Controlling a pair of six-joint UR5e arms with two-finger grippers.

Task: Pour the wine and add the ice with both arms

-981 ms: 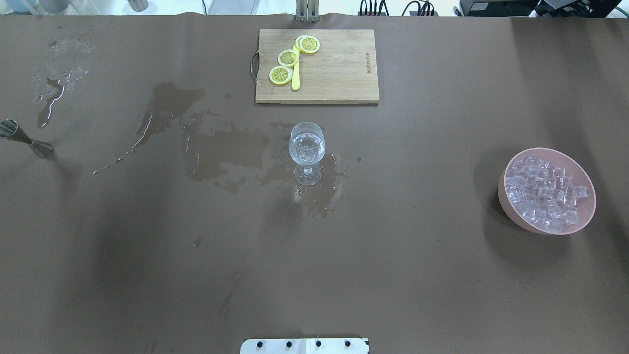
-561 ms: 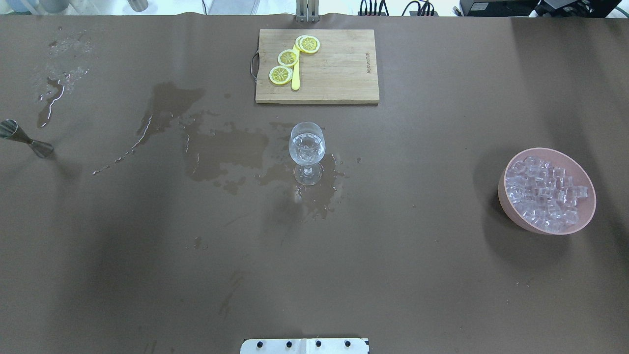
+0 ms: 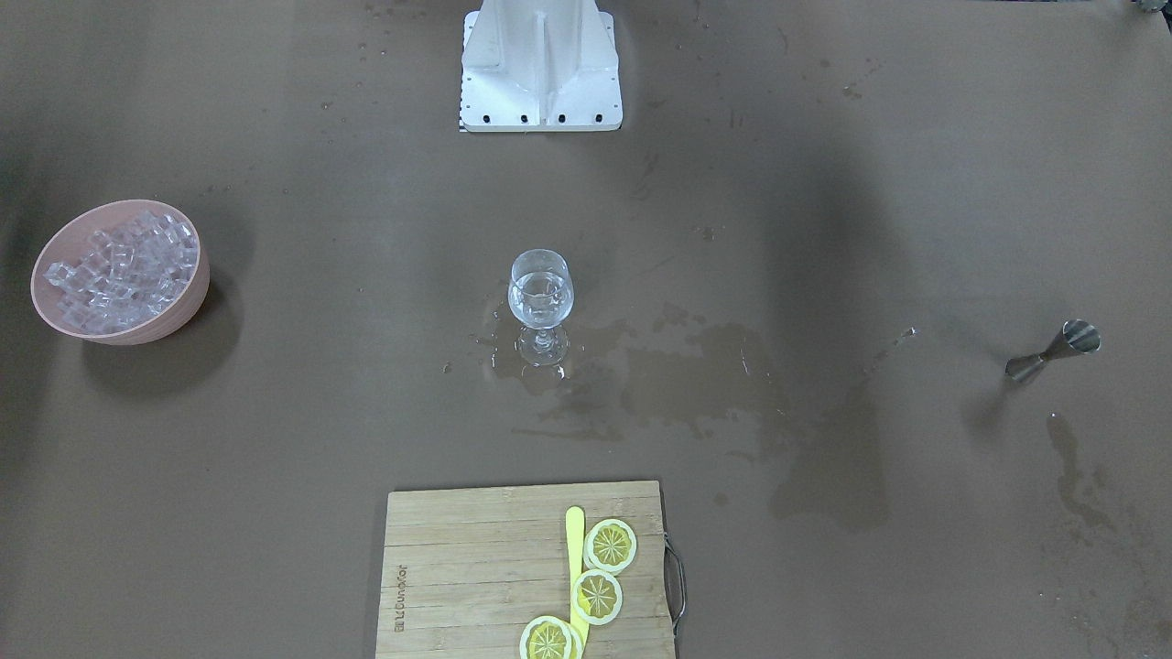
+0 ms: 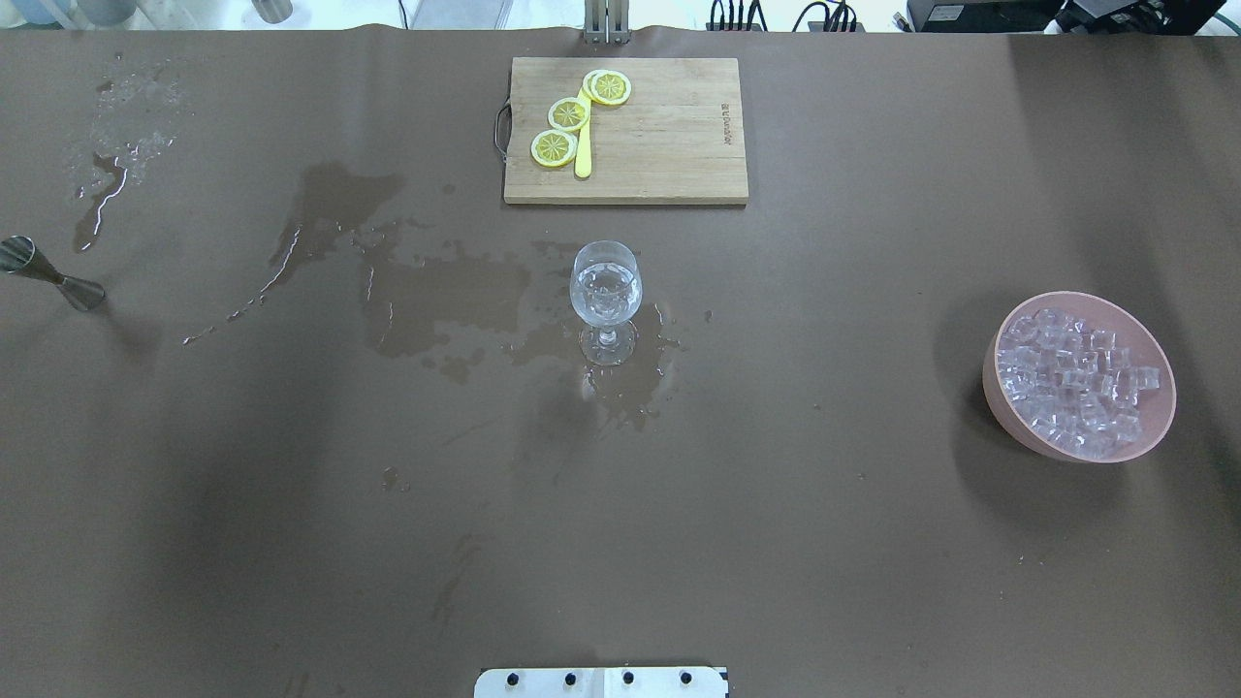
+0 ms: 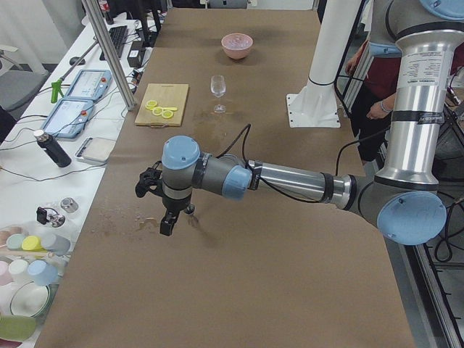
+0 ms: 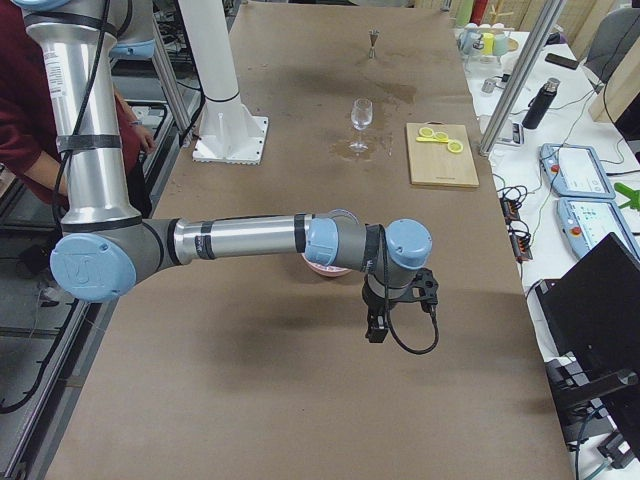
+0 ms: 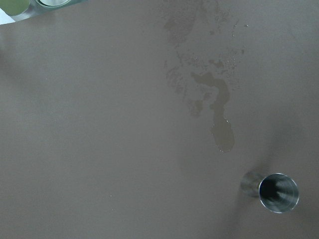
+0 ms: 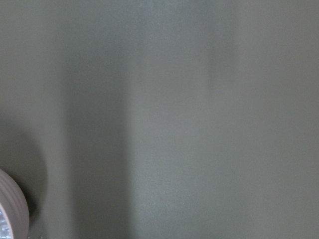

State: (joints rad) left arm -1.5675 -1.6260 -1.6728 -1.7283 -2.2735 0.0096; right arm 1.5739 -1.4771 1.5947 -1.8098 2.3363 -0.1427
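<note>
A stemmed glass [image 4: 606, 291] stands mid-table; it also shows in the front view [image 3: 540, 297]. It holds clear liquid and what look like a few ice cubes. A pink bowl [image 4: 999, 388] full of ice [image 4: 1076, 378] sits at the right. A steel jigger [image 4: 53, 278] stands at the far left. My left gripper [image 5: 165, 221] hangs above the table near the jigger, which shows in the left wrist view [image 7: 278, 192]. My right gripper [image 6: 375, 328] hangs beside the bowl. I cannot tell whether either gripper is open or shut.
A wooden cutting board [image 4: 669, 145] with lemon slices [image 4: 568, 114] and a yellow knife lies behind the glass. Wet patches [image 4: 436, 291] spread left of the glass and at the far left. The white robot base [image 3: 540, 64] stands at the near edge.
</note>
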